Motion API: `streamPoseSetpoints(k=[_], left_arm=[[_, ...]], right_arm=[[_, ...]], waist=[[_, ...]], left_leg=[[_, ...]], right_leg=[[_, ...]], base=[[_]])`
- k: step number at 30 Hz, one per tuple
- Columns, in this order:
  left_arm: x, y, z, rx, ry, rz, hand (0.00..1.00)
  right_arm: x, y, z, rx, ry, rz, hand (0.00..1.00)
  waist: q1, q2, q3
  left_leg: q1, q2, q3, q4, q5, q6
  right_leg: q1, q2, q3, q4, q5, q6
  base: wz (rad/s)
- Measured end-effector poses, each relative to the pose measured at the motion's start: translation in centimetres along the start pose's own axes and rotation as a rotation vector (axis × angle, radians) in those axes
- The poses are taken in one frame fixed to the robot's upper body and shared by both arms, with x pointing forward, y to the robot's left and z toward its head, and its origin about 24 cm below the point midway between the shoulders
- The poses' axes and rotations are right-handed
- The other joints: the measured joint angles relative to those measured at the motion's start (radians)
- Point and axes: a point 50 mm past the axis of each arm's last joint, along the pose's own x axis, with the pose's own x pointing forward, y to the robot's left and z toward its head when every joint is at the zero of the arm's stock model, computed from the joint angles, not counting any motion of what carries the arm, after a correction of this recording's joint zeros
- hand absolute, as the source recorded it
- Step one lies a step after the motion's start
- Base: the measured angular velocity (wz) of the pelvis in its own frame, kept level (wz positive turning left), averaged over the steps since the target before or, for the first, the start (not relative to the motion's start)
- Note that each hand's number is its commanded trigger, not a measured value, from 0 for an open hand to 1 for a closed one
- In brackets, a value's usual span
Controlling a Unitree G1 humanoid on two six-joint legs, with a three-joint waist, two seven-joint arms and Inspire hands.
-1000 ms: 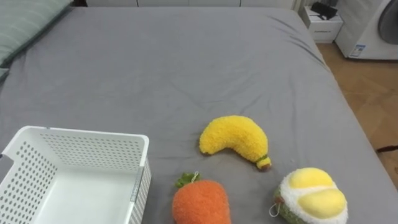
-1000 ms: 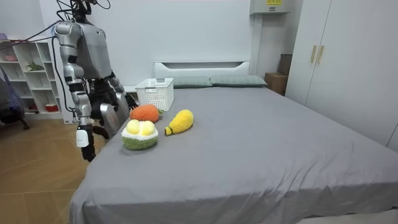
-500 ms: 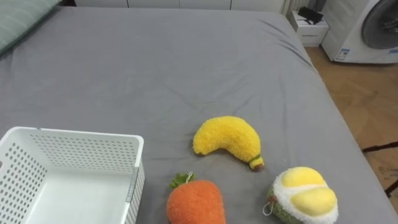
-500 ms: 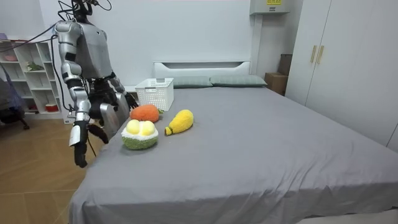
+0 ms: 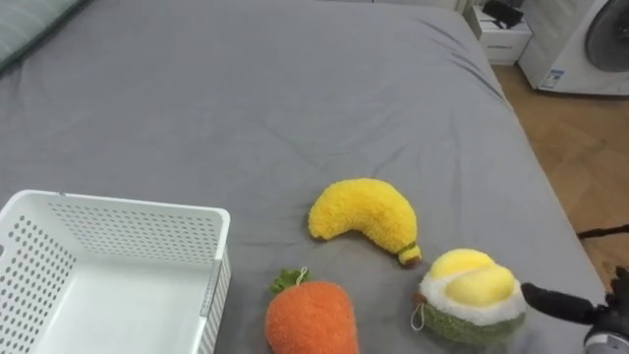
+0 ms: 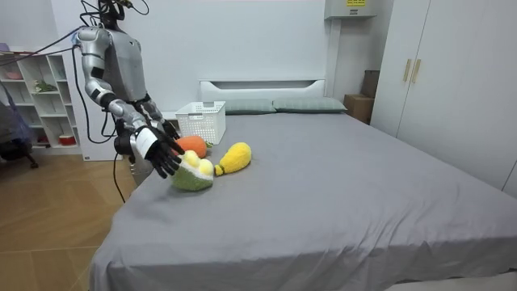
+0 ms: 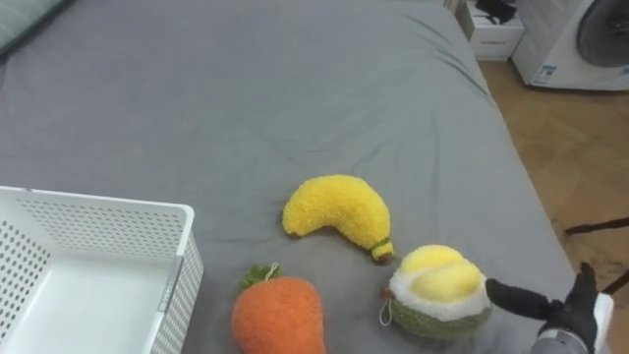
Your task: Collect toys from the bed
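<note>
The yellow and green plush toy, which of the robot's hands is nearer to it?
Right. The right hand reaches in from the lower right, straight fingers at the side of the plush toy. The left hand is back by the robot's waist, past the carrot toy.

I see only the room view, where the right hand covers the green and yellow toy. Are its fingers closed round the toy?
Observer: No. In the eye views a straight finger of the right hand just meets the side of the green and yellow toy; nothing curls round it.
Operator: Is something inside the basket?
Observer: Nothing; the white basket shows a bare floor.
Operator: And the carrot, does it touch the basket?
Observer: No, the plush carrot lies apart from it, leaves pointing away from the robot.
</note>
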Motion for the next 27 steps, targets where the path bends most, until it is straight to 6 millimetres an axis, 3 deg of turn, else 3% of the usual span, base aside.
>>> streamPoseSetpoints(k=[9,27], left_arm=[[-0.2,-0.2,0.1,0.013,-0.021,0.004,0.00],[-0.2,-0.3,0.2,0.020,-0.018,-0.002,0.00]], right_arm=[[-0.7,2.4,0.6,-0.072,-0.047,0.145,0.00],[-0.7,2.6,-0.1,-0.169,-0.038,0.208,0.00]], waist=[[0.023,0.009,-0.0061],[0.013,0.007,-0.0038]], left_leg=[[-0.009,0.006,0.002,0.000,0.000,0.000],[0.001,0.004,-0.014,0.004,0.000,0.000]], right_leg=[[-0.008,-0.001,-0.003,0.001,0.001,0.001],[0.012,-0.004,-0.019,-0.003,0.004,0.002]], base=[[0.00],[0.01]])
